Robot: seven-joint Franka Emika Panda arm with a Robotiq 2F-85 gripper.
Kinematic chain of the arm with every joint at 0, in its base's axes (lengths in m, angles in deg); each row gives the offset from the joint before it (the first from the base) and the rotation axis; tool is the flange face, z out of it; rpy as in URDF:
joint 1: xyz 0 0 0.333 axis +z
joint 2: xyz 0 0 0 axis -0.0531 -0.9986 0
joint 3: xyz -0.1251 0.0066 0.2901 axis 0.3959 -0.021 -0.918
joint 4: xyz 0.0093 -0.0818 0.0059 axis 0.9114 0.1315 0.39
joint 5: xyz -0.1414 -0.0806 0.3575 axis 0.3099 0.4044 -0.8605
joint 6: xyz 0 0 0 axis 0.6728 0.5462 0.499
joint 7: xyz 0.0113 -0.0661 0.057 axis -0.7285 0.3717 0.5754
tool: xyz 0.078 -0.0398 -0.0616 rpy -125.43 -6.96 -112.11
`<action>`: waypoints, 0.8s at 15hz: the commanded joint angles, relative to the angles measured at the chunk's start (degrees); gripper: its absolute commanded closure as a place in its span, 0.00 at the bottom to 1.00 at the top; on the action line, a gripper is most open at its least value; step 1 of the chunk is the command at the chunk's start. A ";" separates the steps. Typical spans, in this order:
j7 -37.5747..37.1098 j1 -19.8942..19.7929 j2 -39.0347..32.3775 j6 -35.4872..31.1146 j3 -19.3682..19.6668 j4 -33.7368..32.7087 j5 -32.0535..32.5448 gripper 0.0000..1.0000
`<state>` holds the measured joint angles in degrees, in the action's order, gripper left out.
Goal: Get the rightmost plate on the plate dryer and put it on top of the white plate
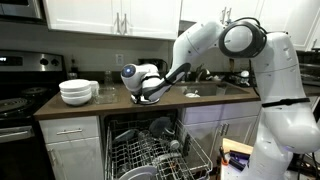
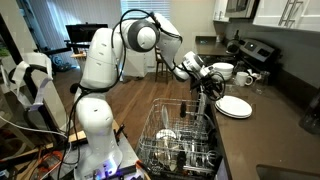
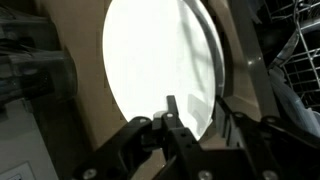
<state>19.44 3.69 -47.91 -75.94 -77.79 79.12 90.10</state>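
Observation:
The small white plate (image 2: 235, 106) lies flat on the counter; in the wrist view (image 3: 150, 70) it fills the middle of the picture. My gripper (image 2: 207, 84) hangs just above its near edge, also seen in an exterior view (image 1: 150, 92). The jaws (image 3: 197, 122) are part open and empty, and a dark arc shows along the white plate's right side. The grey wire plate dryer (image 2: 180, 140) is pulled out below the counter and holds several dishes; it shows in both exterior views (image 1: 150, 150).
A stack of deep white bowls (image 1: 77, 92) stands on the counter by the stove (image 1: 15, 100); in an exterior view (image 2: 222, 71) it sits just behind the white plate with mugs (image 2: 246, 77). The sink (image 1: 215, 88) is further along the counter.

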 commanded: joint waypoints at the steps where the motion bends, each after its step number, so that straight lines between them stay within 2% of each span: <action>1: 1.98 1.20 2.82 1.13 0.05 1.55 -1.26 0.59; 3: 1.88 1.53 2.85 1.81 0.26 1.31 -0.87 0.62; 6: 2.76 0.98 3.31 1.04 -0.19 1.60 -2.38 0.55; 7: 2.85 0.89 3.58 0.89 -0.28 1.75 -2.98 0.61; 10: 3.04 1.29 4.91 1.03 -0.46 2.51 -4.86 0.55; 12: 2.96 1.75 6.00 1.08 -0.67 3.16 -4.97 0.48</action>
<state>20.44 4.84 -45.29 -75.15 -78.15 79.52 86.78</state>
